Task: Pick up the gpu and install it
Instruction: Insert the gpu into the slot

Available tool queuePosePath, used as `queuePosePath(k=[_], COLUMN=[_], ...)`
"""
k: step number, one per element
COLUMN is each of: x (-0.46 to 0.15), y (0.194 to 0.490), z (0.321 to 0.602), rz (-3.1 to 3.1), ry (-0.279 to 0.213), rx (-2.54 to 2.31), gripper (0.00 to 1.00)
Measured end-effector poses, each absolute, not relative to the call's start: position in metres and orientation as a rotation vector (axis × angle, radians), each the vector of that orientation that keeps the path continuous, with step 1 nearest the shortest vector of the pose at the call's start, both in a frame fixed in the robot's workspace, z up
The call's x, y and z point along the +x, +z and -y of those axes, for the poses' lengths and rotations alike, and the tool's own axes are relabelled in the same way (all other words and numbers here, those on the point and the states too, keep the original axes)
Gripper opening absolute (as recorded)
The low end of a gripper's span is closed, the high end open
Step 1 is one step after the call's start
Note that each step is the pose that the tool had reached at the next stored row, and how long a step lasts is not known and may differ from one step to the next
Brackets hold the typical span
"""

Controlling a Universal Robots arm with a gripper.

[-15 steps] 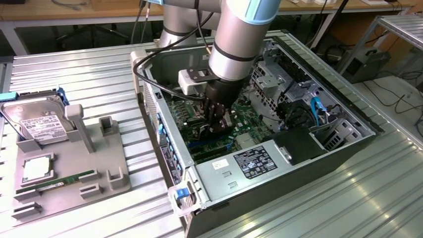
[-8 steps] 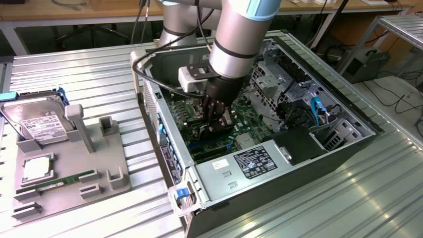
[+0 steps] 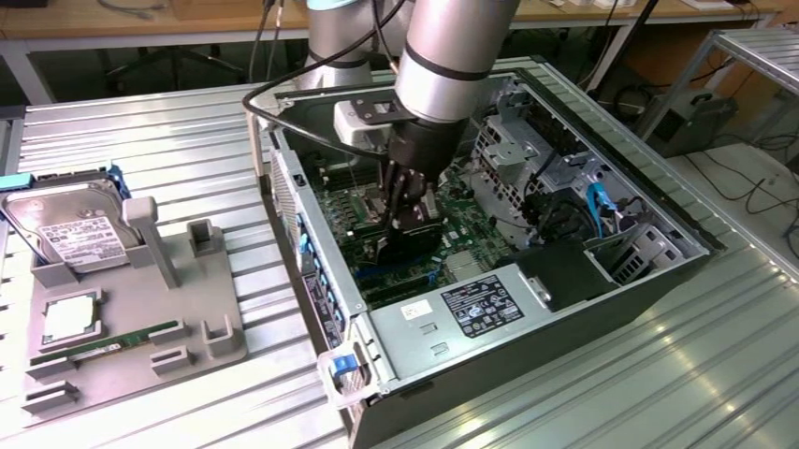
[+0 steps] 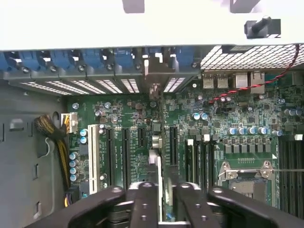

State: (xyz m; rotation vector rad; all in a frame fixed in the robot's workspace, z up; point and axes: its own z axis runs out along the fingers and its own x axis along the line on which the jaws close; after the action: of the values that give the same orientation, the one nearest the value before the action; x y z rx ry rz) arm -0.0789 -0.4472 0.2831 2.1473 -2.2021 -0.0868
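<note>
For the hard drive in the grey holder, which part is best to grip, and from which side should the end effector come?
Probably its upper end, clamped across the two narrow side edges, coming from above. The hard drive stands leaning in the grey holder, label facing outward. Its lower end sits in the holder, so the top is the free part.

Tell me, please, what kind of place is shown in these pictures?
Probably a robotics lab or test workshop for computer assembly. An open computer case lies on a ribbed metal table, a grey parts holder carries a hard drive, and wooden workbenches with cables stand behind.
</note>
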Motion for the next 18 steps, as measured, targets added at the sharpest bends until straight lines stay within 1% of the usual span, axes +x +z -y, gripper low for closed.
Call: queuePosePath(k=[1,2,3,6,10,18], x=[-0.079,-0.079,-0.08,-0.082,-0.083,-0.087], y=[0.283,0.283,0.283,0.281,0.28,0.274], z=[0.446,0.444,0.443,0.441,0.436,0.435], rz=[2.2,2.195,2.191,2.184,2.185,2.188], ry=[-0.08,-0.068,-0.058,-0.041,-0.036,-0.02], rx=[2.144,2.139,2.134,2.127,2.127,2.136], gripper=[0.13,0.13,0.11,0.11,0.11,0.11])
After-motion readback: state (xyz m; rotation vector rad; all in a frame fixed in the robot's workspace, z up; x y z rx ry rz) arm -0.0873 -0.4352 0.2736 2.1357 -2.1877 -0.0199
